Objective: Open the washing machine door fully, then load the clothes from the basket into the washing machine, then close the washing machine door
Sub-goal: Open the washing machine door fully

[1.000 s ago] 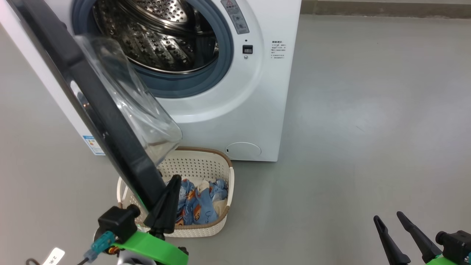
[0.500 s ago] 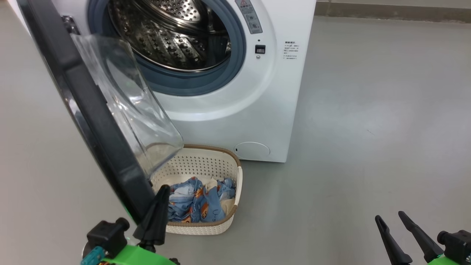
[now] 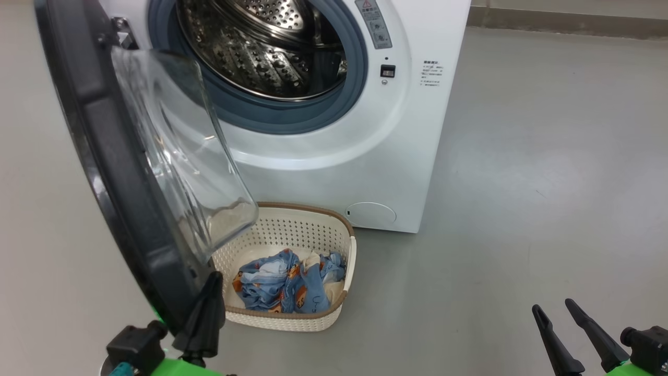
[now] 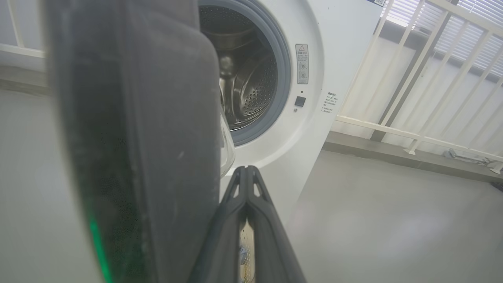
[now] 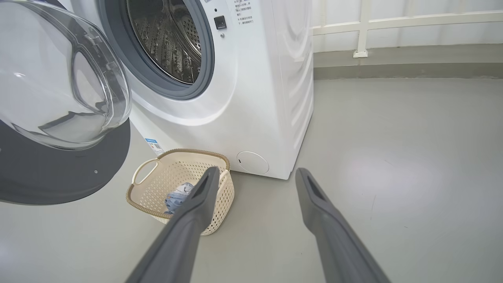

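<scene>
The door [image 3: 104, 156] is seen just left of the shut, empty left pincer [image 3: 211, 279], the basket [image 3: 292, 230] just right of it, while the right pincer [image 3: 552, 306] is spread wide, empty.

laundry area — washing machine [image 3: 334, 172], grey floor [image 3: 522, 209], white railing [image 5: 364, 31]

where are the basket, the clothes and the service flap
basket [image 3: 284, 321], head view, front perforated wall
clothes [image 3: 284, 288], head view, middle of the blue pile
service flap [image 3: 370, 214], head view, its centre
</scene>
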Available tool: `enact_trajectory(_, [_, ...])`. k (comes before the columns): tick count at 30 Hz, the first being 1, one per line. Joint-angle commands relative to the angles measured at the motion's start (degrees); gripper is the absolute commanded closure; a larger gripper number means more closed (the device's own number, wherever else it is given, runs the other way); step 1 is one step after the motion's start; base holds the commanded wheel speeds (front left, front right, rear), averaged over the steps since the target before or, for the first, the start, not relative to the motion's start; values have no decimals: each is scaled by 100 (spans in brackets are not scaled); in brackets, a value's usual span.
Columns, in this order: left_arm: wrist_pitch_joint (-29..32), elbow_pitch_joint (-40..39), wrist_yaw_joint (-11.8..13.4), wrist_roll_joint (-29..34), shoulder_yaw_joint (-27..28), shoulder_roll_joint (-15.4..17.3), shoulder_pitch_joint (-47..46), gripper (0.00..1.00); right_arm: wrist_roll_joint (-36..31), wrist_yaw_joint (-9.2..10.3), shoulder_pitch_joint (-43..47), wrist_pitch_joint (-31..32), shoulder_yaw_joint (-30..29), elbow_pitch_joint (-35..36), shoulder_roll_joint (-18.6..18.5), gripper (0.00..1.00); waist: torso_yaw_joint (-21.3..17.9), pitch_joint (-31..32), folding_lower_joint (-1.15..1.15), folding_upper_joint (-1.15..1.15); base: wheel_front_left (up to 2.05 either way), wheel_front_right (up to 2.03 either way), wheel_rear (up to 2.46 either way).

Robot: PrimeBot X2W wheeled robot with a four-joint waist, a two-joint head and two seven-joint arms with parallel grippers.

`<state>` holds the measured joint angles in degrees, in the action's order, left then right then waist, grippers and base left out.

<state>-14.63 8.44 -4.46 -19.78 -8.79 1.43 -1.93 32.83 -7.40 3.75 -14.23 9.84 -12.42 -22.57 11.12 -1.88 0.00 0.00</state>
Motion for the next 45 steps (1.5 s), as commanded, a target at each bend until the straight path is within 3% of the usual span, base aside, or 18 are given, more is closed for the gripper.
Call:
enact_trajectory(1, [-37, -153, 127, 33, 349, 193, -41, 100, 15, -9, 4, -77, 63, 148, -132, 0, 26, -4, 0, 0, 0, 0, 0])
enact_trajectory(24, [-37, -506, 617, -56, 1215, 445, 351, 100, -6, -9, -87, -77, 32, 163, -111, 0, 328, -184, 0, 0, 0, 0, 0])
enact_trajectory(45, [-37, 143, 819, -30, 2247, 996, -211, 100, -22, -9, -183, -77, 61, 205, -120, 0, 424, -492, 0, 0, 0, 0, 0])
